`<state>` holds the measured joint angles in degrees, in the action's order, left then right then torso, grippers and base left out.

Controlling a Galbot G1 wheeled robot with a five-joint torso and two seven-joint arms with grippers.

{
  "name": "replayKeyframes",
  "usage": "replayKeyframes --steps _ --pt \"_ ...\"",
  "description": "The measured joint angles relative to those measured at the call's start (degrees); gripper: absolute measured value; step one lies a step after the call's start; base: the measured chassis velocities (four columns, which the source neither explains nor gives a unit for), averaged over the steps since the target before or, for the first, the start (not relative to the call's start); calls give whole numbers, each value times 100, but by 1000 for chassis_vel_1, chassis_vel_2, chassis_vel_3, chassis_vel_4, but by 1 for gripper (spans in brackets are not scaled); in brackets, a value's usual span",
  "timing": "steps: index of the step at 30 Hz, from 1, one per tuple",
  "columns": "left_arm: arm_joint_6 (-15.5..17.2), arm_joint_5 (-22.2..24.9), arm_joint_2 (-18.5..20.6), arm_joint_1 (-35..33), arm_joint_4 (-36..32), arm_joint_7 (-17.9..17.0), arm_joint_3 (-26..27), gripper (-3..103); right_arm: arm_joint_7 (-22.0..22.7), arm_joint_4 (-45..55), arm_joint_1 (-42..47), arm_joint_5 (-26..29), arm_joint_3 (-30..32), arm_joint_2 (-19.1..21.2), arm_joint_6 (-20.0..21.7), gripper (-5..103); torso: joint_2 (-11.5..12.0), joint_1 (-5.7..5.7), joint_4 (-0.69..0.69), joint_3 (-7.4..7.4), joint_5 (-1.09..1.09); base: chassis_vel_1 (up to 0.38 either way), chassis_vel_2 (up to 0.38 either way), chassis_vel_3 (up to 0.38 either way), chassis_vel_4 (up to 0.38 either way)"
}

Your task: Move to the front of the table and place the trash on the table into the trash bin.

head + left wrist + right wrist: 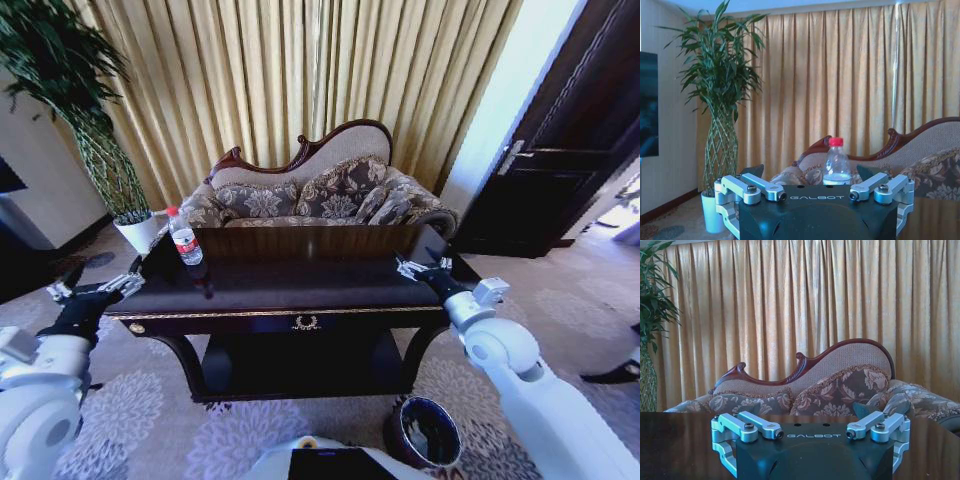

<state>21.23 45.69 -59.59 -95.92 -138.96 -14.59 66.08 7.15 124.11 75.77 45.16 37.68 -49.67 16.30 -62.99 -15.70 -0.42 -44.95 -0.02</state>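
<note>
1. Left gripper (128, 284) hovers at the left end of the wide dark-brown glossy wooden table (300, 290), fingers spread apart, holding nothing.
2. Right gripper (412, 267) hangs over the table's right end, fingers likewise spread and empty.
3. Clear plastic water bottle with red cap and red label (185, 238) stands upright on the tabletop toward the left rear corner, near the left gripper but apart from it; in the left wrist view it sits straight ahead between the open fingers (835, 162).
4. Paper scraps: I cannot make any out on the tabletop from here.
5. Small round dark maroon trash bin (427, 432) sits on the patterned carpet in front of the table's right leg, beside the right arm; its inside is too dark to read.
6. Progress, as I judge it: robot is squared up at the table's front, so the approach looks done. Nothing is gripped; the bottle is yet to be picked up and binned.
</note>
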Motion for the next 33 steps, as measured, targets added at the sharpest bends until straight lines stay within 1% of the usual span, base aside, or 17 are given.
replayKeyframes --steps 2,3,6,8,12,13,16,17,20,21,24,25,28,33 --pt "-45 0 113 103 240 58 -72 100 0 -14 -7 11 16 35 -2 100 0 0 0 0 1 0 0 0 0" --pt "-45 0 113 103 240 58 -72 100 0 -14 -7 11 16 35 -2 100 0 0 0 0 1 0 0 0 0" --pt "-120 6 374 337 675 129 -223 100 0 -34 -20 16 24 63 -9 100 0 0 0 0 0 0 0 0 0" --pt "-145 6 433 398 781 136 -272 100 0 -37 -24 16 24 65 -11 100 0 0 -1 0 0 0 0 0 0" --pt "-253 12 754 746 1330 256 -519 100 0 -61 -33 17 27 78 -16 100 0 -1 0 0 0 0 0 0 0" --pt "-253 12 754 746 1330 256 -519 100 0 -61 -33 17 27 78 -16 100 0 -1 0 0 0 0 0 0 0" --pt "-342 23 1031 1163 1837 311 -868 100 0 -85 -40 18 29 81 -29 100 0 -1 -1 0 0 0 0 0 0" --pt "-342 23 1031 1163 1837 311 -868 100 0 -85 -40 18 29 81 -29 100 0 -1 -1 0 0 0 0 0 0" --pt "-368 112 1308 1607 2180 313 -1278 100 -1 -106 -46 17 37 81 -39 100 0 -1 0 0 0 0 0 0 0" --pt "-368 112 1308 1607 2180 313 -1278 100 -1 -106 -46 17 37 81 -39 100 0 -1 0 0 0 0 0 0 0" --pt "-368 161 1569 2010 2413 303 -1751 100 0 -135 -51 15 45 80 -59 100 1 -1 -1 -1 2 0 0 0 0" --pt "-368 161 1569 2010 2413 303 -1751 100 0 -135 -51 15 45 80 -59 100 1 -1 -1 -1 2 0 0 0 0" --pt "-369 167 1662 2251 2640 296 -2124 100 -1 -152 -47 9 46 70 -123 100 0 -1 -1 -1 1 0 0 0 0" --pt "-413 147 1689 2389 2924 358 -2357 100 -1 -169 -28 5 59 68 -146 100 0 -1 0 -1 1 0 0 0 0"
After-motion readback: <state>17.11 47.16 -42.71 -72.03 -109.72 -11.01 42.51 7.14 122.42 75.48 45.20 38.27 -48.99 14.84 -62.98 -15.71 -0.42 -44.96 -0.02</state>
